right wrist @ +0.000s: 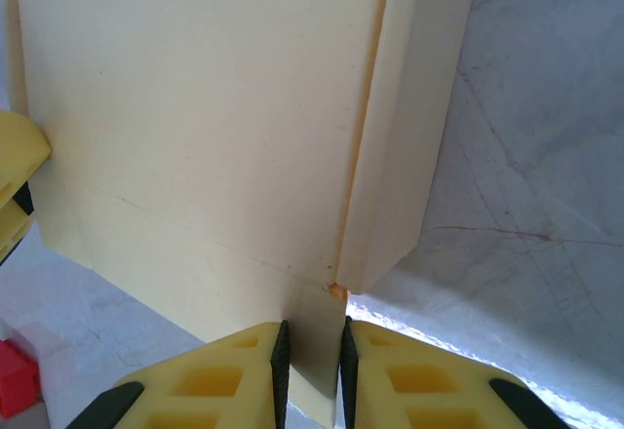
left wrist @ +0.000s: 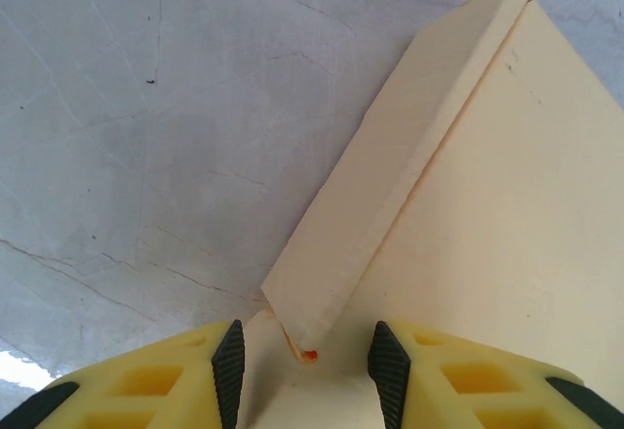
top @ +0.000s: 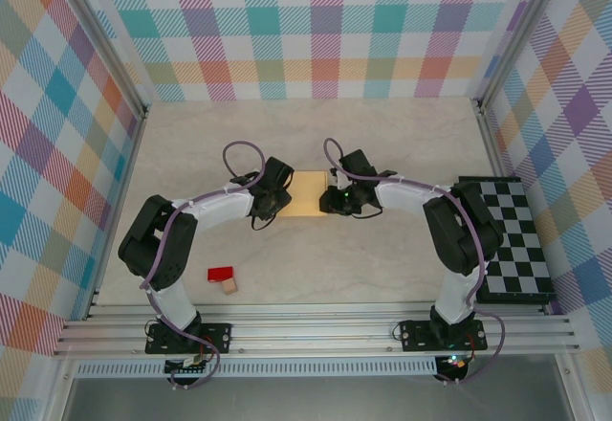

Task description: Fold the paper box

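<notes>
The paper box (top: 308, 194) lies flat near the middle of the pale desk (top: 402, 144), between my two arms. My left pincer (left wrist: 308, 366) stands apart. The near corner of a raised side flap sits between its pads with a gap on either side, and more card lies beneath. My right pincer (right wrist: 312, 370) is part open at the box's near edge, with the thin card in the narrow slot between the pads. A folded flap rises just beside it on the right. One yellow finger of my left pincer shows at the box's opposite edge. The red block (top: 221, 274) and the tan cube (top: 229, 287) lie just beside each other, well apart from the box, by my left arm's base. A checkered board (top: 512, 239) lies at the desk's right side.
</notes>
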Action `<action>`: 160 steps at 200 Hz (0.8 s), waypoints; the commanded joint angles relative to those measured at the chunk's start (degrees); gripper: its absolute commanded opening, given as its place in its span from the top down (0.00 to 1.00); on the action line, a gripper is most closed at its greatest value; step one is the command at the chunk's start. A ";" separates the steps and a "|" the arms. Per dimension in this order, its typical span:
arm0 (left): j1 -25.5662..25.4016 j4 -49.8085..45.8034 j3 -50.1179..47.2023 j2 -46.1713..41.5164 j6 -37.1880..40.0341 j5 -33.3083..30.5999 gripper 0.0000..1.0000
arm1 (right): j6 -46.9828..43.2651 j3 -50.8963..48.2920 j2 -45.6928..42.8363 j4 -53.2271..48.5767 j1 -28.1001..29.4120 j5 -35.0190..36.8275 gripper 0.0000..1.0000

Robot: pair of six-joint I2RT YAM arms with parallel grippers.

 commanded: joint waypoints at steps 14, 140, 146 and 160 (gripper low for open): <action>0.25 -3.60 -2.22 3.60 1.44 2.59 0.57 | -1.64 2.27 -0.23 -3.87 0.29 2.67 0.74; 0.60 -3.68 -1.95 4.39 1.66 2.11 0.57 | -2.29 3.76 0.53 -5.45 0.42 3.88 0.75; 0.62 -3.69 -1.95 4.39 1.73 2.13 0.57 | -2.29 3.46 0.52 -4.81 0.42 3.71 0.76; 0.60 -3.61 -1.95 4.56 1.72 2.23 0.57 | -2.25 2.77 0.52 -3.36 0.38 3.10 0.76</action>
